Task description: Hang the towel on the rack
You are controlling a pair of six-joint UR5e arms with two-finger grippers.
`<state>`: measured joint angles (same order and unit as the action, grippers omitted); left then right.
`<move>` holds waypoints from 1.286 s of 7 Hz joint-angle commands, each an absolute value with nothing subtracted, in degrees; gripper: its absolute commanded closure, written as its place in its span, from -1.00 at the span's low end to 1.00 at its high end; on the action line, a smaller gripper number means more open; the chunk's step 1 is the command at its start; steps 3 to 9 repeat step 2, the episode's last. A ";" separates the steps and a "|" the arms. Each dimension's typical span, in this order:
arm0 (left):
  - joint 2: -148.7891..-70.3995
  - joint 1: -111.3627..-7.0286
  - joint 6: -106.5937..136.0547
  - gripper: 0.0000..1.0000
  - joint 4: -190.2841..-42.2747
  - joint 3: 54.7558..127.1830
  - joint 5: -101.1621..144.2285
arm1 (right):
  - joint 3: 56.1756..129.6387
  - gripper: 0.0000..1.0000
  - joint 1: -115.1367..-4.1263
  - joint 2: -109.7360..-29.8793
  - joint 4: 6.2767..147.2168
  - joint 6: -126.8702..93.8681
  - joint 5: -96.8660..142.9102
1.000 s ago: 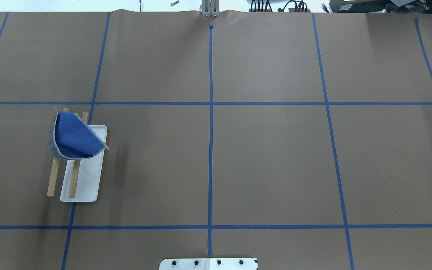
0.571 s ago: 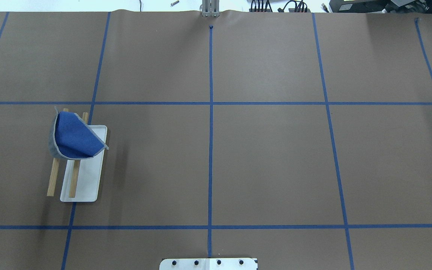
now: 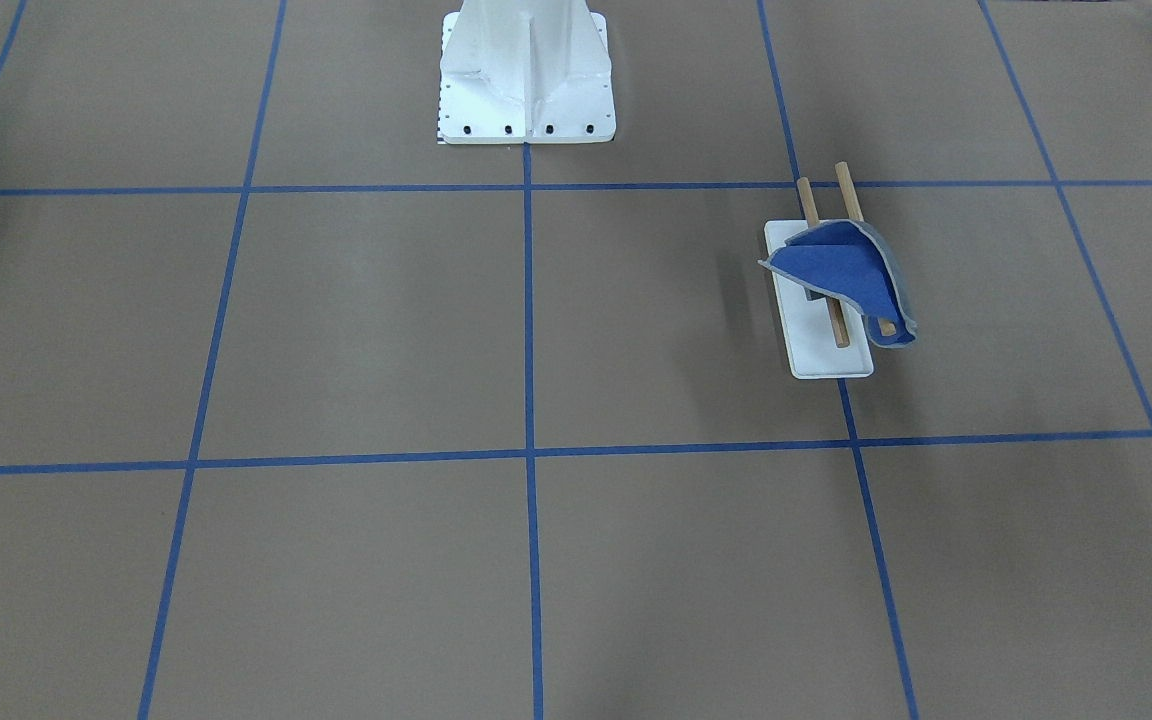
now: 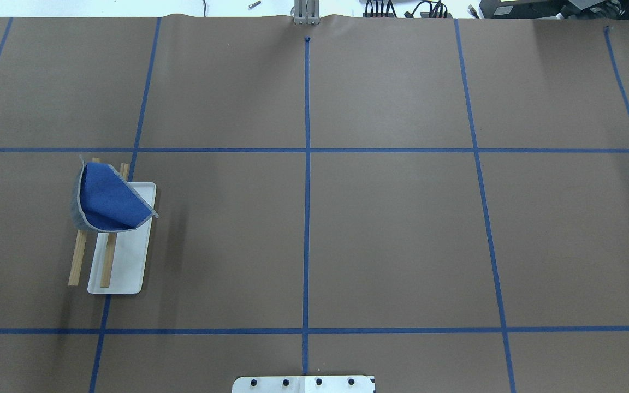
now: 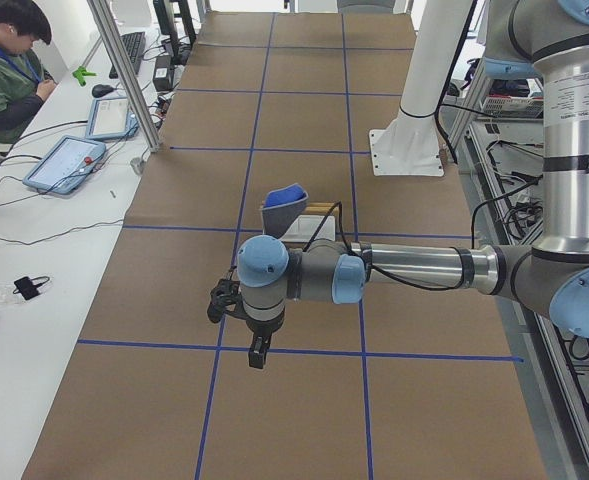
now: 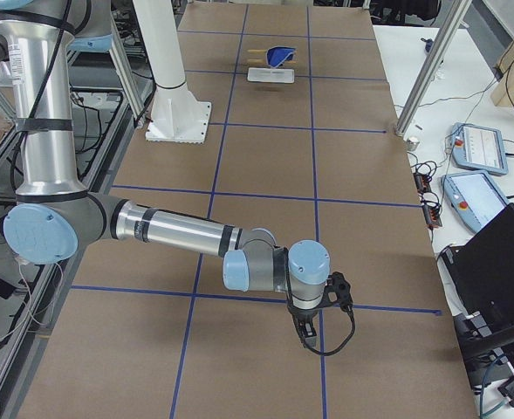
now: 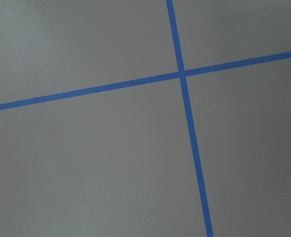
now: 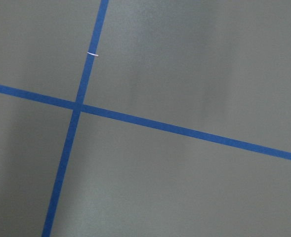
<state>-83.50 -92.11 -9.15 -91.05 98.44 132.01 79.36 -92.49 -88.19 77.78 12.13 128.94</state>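
The towel (image 4: 108,199), bright blue with a grey underside and pale edge, lies draped over the far end of the rack's two wooden bars (image 4: 77,261) above its white base (image 4: 122,270). It also shows in the front view (image 3: 836,268). The left gripper (image 5: 258,355) hangs over the table near the left end, well short of the rack; it shows only in the left side view, so I cannot tell if it is open. The right gripper (image 6: 305,336) hangs near the right end, far from the rack; I cannot tell its state either. Both wrist views show only brown paper and blue tape.
The robot's white pedestal (image 3: 526,75) stands at the table's robot-side edge. Blue tape lines grid the brown paper. A side bench holds tablets (image 5: 69,160) with a seated operator (image 5: 9,65). Metal posts (image 6: 422,74) stand at the table's far edge.
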 commanded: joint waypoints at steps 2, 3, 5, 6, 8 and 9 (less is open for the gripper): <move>-83.50 -92.11 -9.14 -0.97 -91.05 98.44 132.01 | 79.37 -1.00 -92.46 -88.15 77.78 12.13 129.02; -83.50 -92.11 -9.14 -0.97 -91.05 98.44 132.01 | 79.37 -1.00 -92.46 -88.15 77.78 12.13 129.02; -83.50 -92.11 -9.14 -0.97 -91.05 98.44 132.01 | 79.37 -1.00 -92.46 -88.15 77.78 12.13 129.02; -83.50 -92.11 -9.14 -0.97 -91.05 98.44 132.01 | 79.37 -1.00 -92.46 -88.15 77.78 12.13 129.02; -83.50 -92.11 -9.14 -0.97 -91.05 98.44 132.01 | 79.37 -1.00 -92.46 -88.15 77.78 12.13 129.02; -83.50 -92.11 -9.14 -0.97 -91.05 98.44 132.01 | 79.37 -1.00 -92.46 -88.15 77.78 12.13 129.02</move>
